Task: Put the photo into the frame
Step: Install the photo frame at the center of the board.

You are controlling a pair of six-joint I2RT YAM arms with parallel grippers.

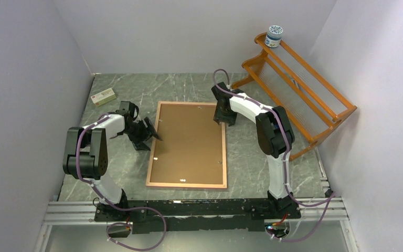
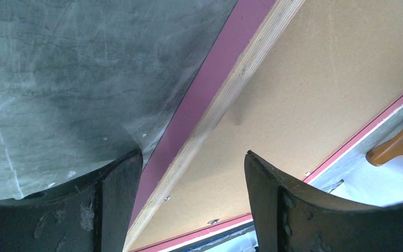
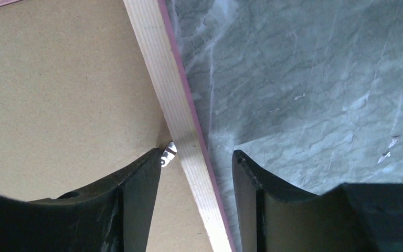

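Left claw [image 2: 189,155] and right claw [image 3: 197,152], both released, straddle the pinkish light-wood picture frame [image 1: 186,184]; I'd grip together, softly.

Readable text: none that I can make out. Small box [image 1: 104,97], far left: reddish print on top, too small to read. Jar [image 1: 274,37] on the orange rack [image 1: 345,112], far right: blue-and-white label, lettering unresolved. The frame [image 1: 204,185]: pale mark by its near edge, illegible.

The backing board [image 1: 189,142] hides whatever lies inside the frame [image 1: 186,185].
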